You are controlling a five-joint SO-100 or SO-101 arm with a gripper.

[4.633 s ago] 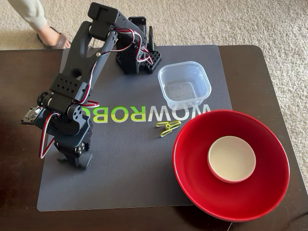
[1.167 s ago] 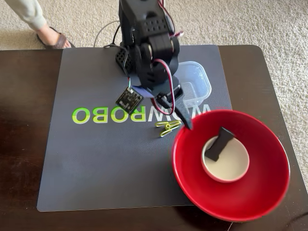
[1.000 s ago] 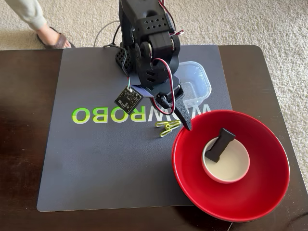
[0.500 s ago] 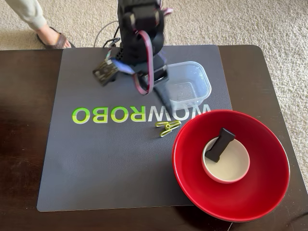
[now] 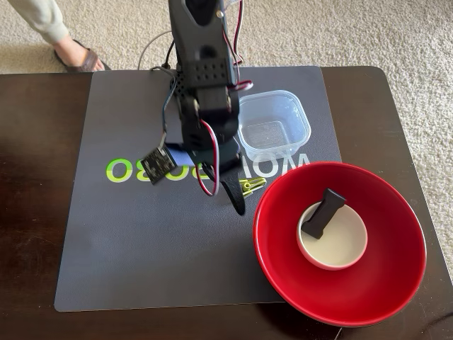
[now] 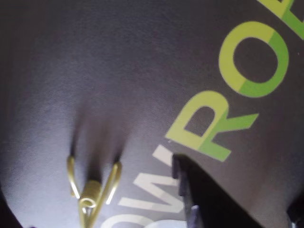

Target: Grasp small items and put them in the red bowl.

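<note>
I see my end effector [image 5: 237,200] low over the dark mat [image 5: 127,241], its tip just left of the yellow-green clip [image 5: 249,186]. I cannot tell if it is open or closed. In the wrist view the clip [image 6: 91,192] lies flat on the mat beside one dark finger [image 6: 209,199]. To the right sits the red bowl [image 5: 386,283]. Inside it is the small white dish [image 5: 347,244], with the dark grey piece [image 5: 322,211] leaning on it. The clear tub [image 5: 273,127] is farther back on the table [image 5: 28,212].
</note>
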